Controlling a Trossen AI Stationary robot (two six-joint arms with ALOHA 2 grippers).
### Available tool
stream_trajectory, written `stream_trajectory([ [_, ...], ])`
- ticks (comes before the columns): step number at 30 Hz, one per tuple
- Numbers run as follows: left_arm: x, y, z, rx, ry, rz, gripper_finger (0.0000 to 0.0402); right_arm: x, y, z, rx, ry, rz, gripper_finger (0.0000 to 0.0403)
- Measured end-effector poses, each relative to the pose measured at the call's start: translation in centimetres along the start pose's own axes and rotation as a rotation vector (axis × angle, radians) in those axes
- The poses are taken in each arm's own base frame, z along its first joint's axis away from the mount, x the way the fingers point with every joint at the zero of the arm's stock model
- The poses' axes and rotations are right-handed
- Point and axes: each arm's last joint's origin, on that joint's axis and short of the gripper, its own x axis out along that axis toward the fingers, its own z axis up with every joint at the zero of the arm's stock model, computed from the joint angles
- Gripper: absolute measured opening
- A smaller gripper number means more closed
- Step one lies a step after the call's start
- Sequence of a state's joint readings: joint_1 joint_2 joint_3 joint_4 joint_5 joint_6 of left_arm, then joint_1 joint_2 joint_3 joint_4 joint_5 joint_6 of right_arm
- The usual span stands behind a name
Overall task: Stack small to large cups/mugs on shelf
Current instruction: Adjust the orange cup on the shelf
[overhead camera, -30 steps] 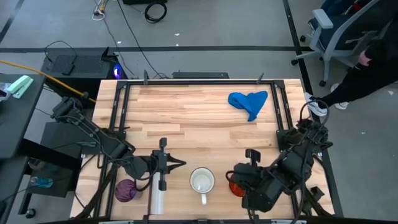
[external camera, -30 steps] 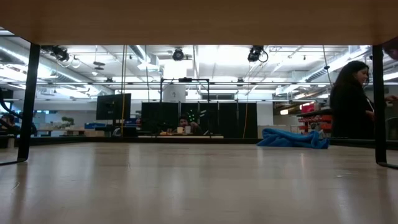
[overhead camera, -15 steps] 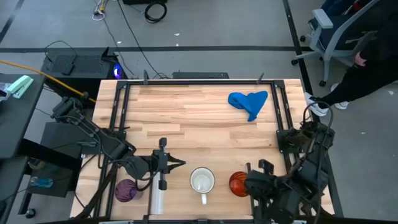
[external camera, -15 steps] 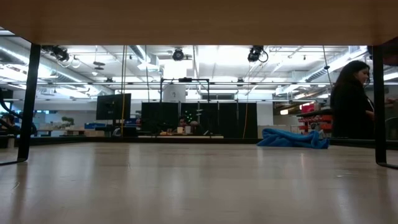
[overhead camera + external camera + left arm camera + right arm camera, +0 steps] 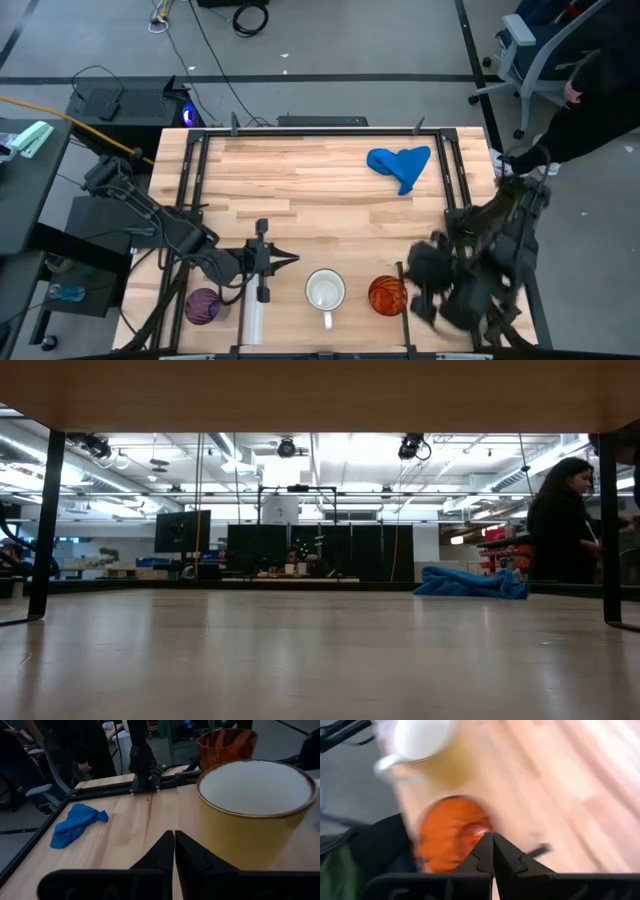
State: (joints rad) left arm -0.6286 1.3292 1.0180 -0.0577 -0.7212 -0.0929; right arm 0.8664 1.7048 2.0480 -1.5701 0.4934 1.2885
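We see right claw (image 5: 425,290) shut empty, pulled back off orange cup (image 5: 386,295); left claw (image 5: 285,263) shut, empty. Cups unstacked.

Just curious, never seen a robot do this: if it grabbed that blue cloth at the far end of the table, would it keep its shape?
Probably not. The blue cloth lies crumpled in soft folds on the wooden table, so it would likely droop and hang limp when lifted. It looks thin, so probably light. Pushed, it would more likely bunch up than roll.
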Motion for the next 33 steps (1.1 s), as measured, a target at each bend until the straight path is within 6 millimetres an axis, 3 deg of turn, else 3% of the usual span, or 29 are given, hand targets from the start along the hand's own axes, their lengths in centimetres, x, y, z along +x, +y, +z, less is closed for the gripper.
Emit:
stream_trajectory([
  [8,-1.0,2.0,1.2,-0.017,-0.036,0.034,0.0012,-0.7,-8.4,1.3,0.206,0.049,-0.057,0.002],
  [13,-1.3,4.1,1.1,-0.025,0.014,0.117,0.0019,-0.8,-11.6,-0.4,0.377,0.148,-0.061,0.002],
  [16,-1.2,5.0,0.5,-0.049,0.07,0.158,0.0024,0.1,-10.9,-2.6,0.365,0.209,-0.084,0.002],
  [21,-0.7,6.0,0.1,-0.081,0.108,0.202,0.0019,2.5,-6.5,-5.6,0.28,0.218,0.007,0.002],
  [24,-0.5,6.3,0.1,-0.098,0.111,0.218,0.0014,3.9,-4.8,-6.9,0.212,0.224,-0.036,0.002],
  [33,-0.4,6.5,0.1,-0.121,0.11,0.226,0.0023,5.9,-3.0,-6.7,0.138,0.191,-0.05,0.002],
])
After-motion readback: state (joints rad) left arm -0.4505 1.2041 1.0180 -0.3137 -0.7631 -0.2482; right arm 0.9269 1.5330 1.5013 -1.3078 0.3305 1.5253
